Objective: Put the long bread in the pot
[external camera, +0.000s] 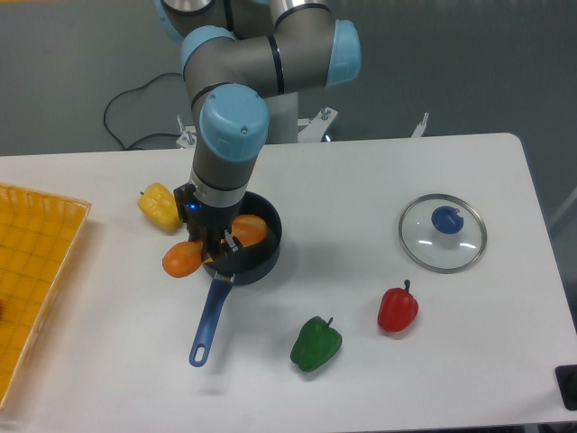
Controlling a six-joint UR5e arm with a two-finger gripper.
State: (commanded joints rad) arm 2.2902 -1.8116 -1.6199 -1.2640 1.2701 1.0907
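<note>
The hand [216,250] grips the bread [184,260] mid-length across the pot [263,260]: one end above the opening, the other overhanging the rim; release remains.

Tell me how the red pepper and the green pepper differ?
The red pepper sits nearer the glass lid, while the green pepper lies closer to the pot's blue handle. The red one stands more upright; the green one leans over. Both are small stemmed toy peppers on the white table, untouched.

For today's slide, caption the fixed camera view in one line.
End effector lowers long bread across the pot, one end overhanging the rim.
</note>
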